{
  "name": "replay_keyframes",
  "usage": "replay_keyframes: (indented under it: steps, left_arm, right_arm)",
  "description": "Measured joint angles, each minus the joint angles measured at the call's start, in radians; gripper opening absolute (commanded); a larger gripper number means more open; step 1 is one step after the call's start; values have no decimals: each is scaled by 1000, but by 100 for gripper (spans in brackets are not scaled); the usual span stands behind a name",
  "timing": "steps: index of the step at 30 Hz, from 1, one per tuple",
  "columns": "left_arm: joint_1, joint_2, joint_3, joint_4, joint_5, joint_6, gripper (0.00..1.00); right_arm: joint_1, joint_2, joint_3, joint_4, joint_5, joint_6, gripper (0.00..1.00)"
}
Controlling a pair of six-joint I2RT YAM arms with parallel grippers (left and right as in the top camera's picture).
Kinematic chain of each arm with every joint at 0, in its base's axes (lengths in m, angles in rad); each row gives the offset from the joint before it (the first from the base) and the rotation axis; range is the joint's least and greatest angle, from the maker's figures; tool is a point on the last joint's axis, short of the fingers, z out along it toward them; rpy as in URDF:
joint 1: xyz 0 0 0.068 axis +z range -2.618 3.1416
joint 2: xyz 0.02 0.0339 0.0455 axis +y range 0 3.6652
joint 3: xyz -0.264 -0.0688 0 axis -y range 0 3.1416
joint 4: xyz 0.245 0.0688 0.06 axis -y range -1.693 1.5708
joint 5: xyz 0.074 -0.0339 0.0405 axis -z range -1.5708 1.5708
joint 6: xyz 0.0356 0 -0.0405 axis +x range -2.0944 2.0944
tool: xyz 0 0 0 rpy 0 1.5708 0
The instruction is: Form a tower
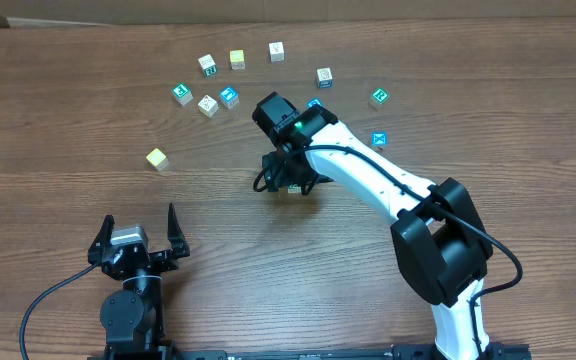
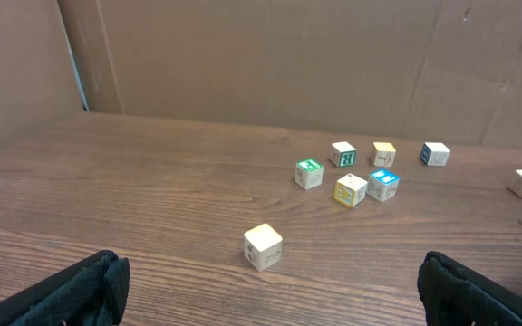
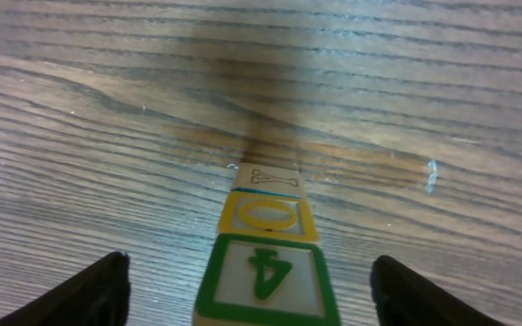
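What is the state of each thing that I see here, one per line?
right gripper, open, jaws either side of the tower, not touching.
tower, standing upright, not gripped.
left gripper, open, empty, away from the cubes.
loose cubes, scattered singly on the table, none stacked.
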Motion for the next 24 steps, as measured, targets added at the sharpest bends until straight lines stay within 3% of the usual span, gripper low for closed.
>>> replay_keyframes:
  steps: [19,21,24]
  left_arm:
    - [0,0,0,0,0,0,100]
    - [0,0,0,0,0,0,100]
    - [0,0,0,0,0,0,100]
  right_arm:
    - [1,0,-2,1,16,27,69]
    - [1,0,-12,11,24,32,66]
    - [1,0,-30,21,34,37,52]
